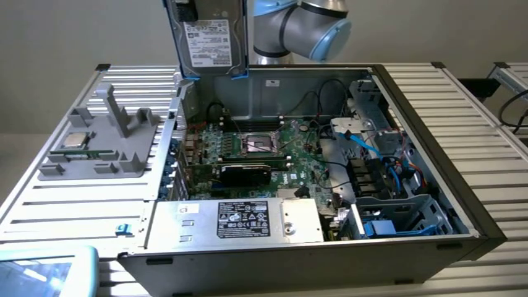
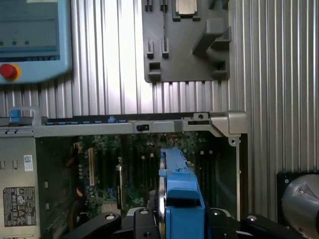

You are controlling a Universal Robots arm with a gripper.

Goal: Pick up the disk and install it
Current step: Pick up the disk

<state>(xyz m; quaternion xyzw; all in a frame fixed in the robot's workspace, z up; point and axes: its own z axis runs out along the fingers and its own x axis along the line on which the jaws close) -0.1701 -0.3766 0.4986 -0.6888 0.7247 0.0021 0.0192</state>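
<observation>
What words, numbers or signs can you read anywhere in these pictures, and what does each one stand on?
No text is clear enough to quote.
Disk, white label: printed lines and barcodes, too small to read.
Silver box, black-and-white label: print and symbols, too small to read.
Pendant screen: blurred, nothing legible.
Red button: no lettering visible.
Motherboard: markings too small to read.

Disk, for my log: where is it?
In the exterior view, the grey-metal, blue-framed disk hangs upright above the open computer case's back wall, beside the arm.
</observation>
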